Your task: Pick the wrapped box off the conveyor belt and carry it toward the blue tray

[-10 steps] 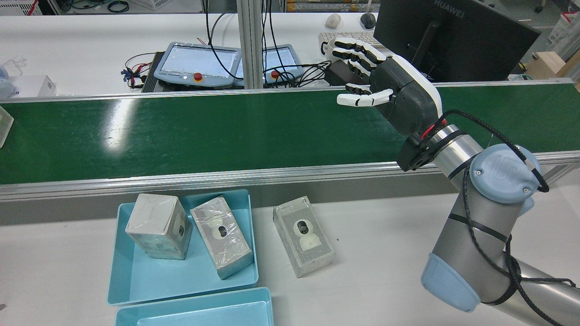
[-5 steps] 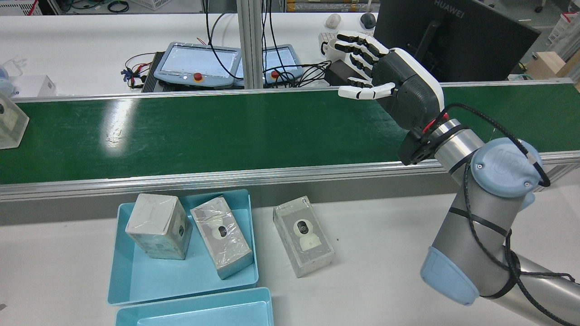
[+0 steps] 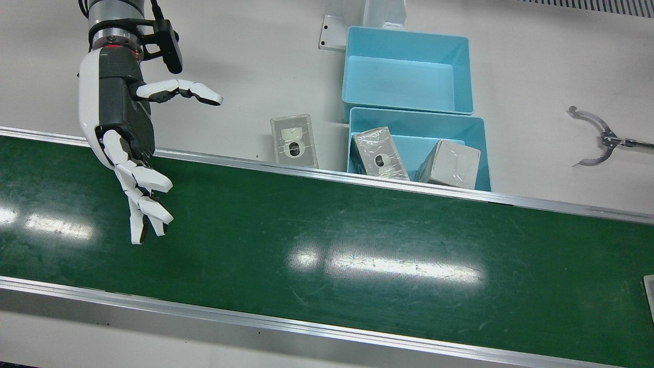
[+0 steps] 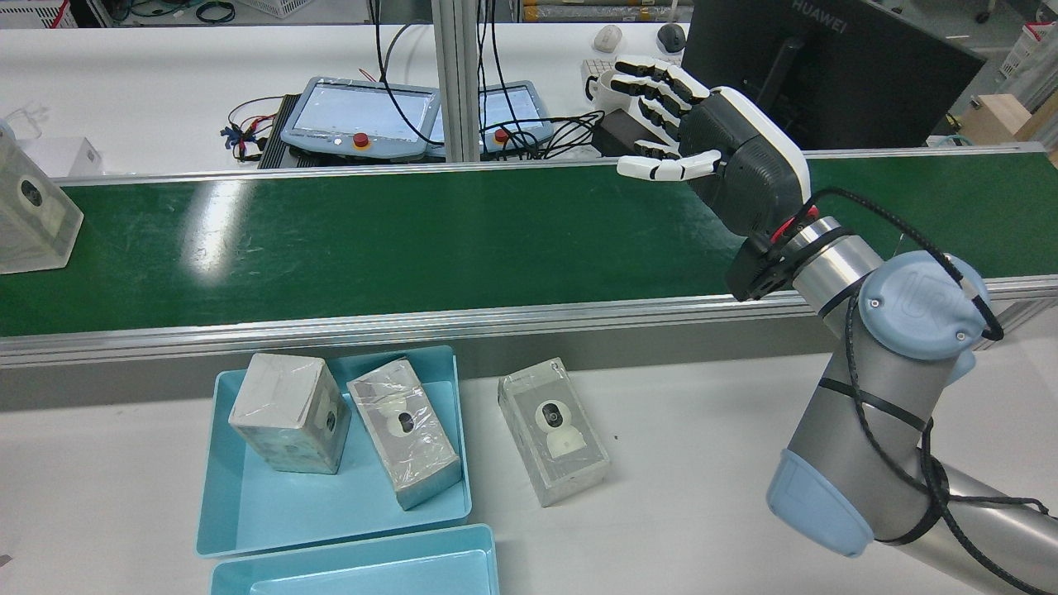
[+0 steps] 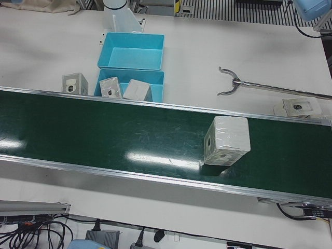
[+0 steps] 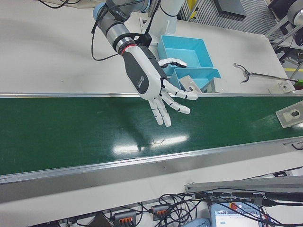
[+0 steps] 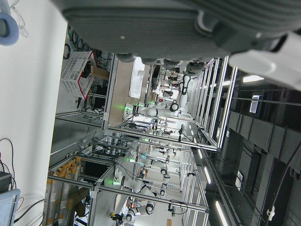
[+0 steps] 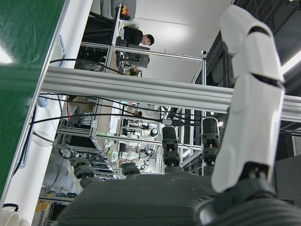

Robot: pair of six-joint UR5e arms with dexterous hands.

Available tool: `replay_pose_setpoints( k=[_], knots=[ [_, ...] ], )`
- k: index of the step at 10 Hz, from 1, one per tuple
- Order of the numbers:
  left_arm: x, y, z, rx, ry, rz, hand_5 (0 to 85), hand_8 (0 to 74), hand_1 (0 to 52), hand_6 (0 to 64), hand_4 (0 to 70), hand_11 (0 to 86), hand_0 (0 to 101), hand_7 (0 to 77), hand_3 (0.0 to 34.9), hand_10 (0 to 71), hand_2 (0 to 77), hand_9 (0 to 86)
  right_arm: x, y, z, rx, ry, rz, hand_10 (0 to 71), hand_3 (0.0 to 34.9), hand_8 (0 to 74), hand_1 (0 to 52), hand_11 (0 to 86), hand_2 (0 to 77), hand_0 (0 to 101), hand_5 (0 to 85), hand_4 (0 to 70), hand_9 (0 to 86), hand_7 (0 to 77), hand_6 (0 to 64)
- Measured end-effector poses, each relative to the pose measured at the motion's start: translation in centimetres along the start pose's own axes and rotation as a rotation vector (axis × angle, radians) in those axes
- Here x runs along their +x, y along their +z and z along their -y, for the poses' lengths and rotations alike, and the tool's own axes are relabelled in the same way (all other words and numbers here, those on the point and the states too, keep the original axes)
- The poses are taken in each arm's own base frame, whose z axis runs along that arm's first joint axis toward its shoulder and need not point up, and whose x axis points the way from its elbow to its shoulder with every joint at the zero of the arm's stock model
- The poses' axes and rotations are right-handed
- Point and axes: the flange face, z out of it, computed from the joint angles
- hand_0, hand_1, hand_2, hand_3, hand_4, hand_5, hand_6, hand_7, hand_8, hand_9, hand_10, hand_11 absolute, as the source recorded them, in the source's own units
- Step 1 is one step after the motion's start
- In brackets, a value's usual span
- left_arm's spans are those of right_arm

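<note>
The wrapped box (image 5: 226, 140), a pale carton under clear film, stands upright on the green conveyor belt (image 5: 129, 140) at the end before the robot's left arm, well apart from the right hand (image 4: 727, 169). That white-and-black dexterous hand hovers above the belt at the opposite end, fingers (image 3: 140, 204) spread wide, thumb out to the side, holding nothing. The left hand shows only as a blurred edge in its own camera, so I cannot tell how it is set. The blue plastic tray (image 4: 248, 512) sits just off the belt's near rail with two wrapped cartons (image 4: 289, 413) already inside, a third (image 4: 554, 430) lying beside it on the white table. Risks, as I judge them: if the belt is running, closing late would let the box slide past the palm; that slick film could slip under a loose grip; and a low carry could clip the aluminium rail (image 4: 413, 322) or knock the cartons in the crowded tray
</note>
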Motion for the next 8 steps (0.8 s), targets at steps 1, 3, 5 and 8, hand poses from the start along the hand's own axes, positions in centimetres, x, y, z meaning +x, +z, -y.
replay_pose_setpoints(
  k=[1,3,5,8],
  knots=[
    [0.0,0.0,0.0,0.0,0.0,0.0,0.5,0.5,0.0,0.5,0.5,0.0,0,0.5,0.0,0.5,1.1,0.0,0.03,0.0,0.01,0.0,0.0,0.0,4.4,30.1,0.0,13.6,7.1,24.0,45,21.3,12.5,2.2,19.1,0.0],
    [0.0,0.0,0.0,0.0,0.0,0.0,0.5,0.5,0.0,0.0,0.5,0.0,0,0.5,0.0,0.0,0.5,0.0,0.09,0.02,-0.04,0.0,0.001,-0.001,4.4,30.1,0.0,13.6,7.1,24.0,45,21.3,12.5,2.2,20.2,0.0],
    [0.0,0.0,0.0,0.0,0.0,0.0,0.5,0.5,0.0,0.5,0.5,0.0,0,0.5,0.0,0.0,0.5,0.0,0.14,0.03,-0.06,-0.001,0.001,-0.002,4.4,30.1,0.0,13.6,7.1,24.0,45,21.3,12.5,2.2,20.2,0.0],
    [0.0,0.0,0.0,0.0,0.0,0.0,0.5,0.0,0.0,0.0,0.0,0.0,0,0.5,0.0,0.5,0.5,0.5,0.18,0.04,-0.03,0.0,0.001,-0.002,4.4,30.1,0.0,13.6,7.1,24.0,45,21.3,12.5,2.2,20.2,0.0]
  ],
)
